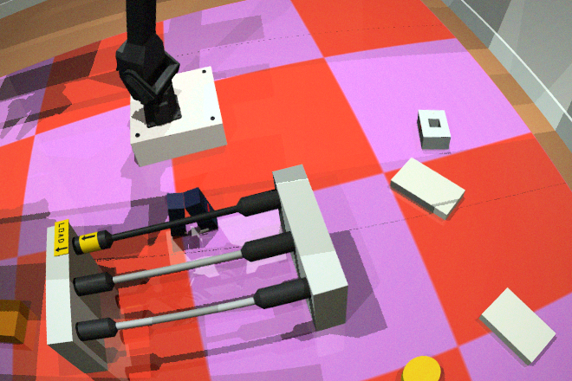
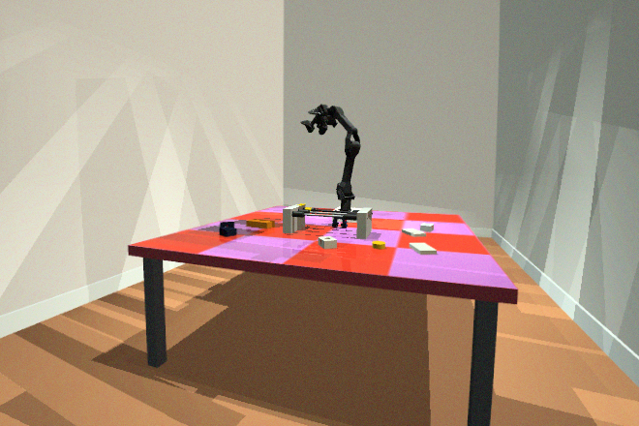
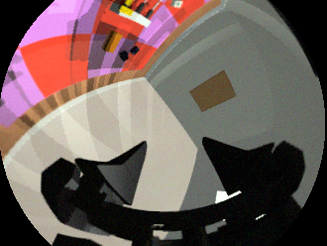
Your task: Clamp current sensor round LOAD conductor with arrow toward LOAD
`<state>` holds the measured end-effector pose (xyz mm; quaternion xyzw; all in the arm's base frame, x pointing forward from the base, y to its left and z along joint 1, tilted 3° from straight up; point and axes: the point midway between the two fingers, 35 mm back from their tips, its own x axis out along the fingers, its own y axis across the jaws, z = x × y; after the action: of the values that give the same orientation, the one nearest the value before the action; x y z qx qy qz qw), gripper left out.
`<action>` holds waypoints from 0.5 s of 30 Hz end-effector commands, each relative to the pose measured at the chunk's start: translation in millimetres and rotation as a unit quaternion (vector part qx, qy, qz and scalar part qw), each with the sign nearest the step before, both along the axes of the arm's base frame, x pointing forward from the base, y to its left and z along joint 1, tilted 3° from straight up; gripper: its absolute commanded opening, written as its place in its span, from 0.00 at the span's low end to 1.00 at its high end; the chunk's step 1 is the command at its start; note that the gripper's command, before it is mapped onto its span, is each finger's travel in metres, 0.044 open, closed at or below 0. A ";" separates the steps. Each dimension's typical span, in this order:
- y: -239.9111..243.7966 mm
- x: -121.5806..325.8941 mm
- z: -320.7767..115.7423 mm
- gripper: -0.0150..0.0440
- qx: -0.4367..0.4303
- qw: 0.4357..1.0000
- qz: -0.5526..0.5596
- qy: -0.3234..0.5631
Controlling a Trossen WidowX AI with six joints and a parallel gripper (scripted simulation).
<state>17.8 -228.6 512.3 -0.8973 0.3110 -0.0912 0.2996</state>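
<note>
the fingers (image 2: 312, 120) stand wide apart with nothing between them, held high over the table's far part, probably to keep well clear of the rods. the open sensor (image 1: 196, 201) (image 2: 335, 223) stands at the far side of the rack, its halves spread upward, seemingly so the black conductor (image 1: 152, 227) (image 2: 322, 211) can pass between them. the load marker (image 1: 61, 237) (image 2: 302, 205) (image 3: 126, 9) is at the left; i cannot tell the sensor's arrow direction.

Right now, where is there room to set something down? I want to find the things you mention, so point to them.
In the top view, between the robot's white base (image 1: 194, 94) (image 2: 338, 209) and the square-holed block (image 1: 427, 132) (image 2: 427, 227). Crowded: around the LOAD conductor (image 1: 152, 226) (image 2: 322, 211), with the open sensor (image 1: 196, 201) (image 2: 335, 223) close by.
</note>
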 end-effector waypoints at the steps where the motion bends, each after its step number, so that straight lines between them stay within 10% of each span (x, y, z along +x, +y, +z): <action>1: -0.5 1.2 -1.0 0.98 -0.005 1.000 0.002 0.006; 15: -13.3 118.1 -75.2 1.00 -0.435 0.804 0.176 0.365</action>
<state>109.6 -248.3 448.0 -0.9608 0.2025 0.1407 -0.1266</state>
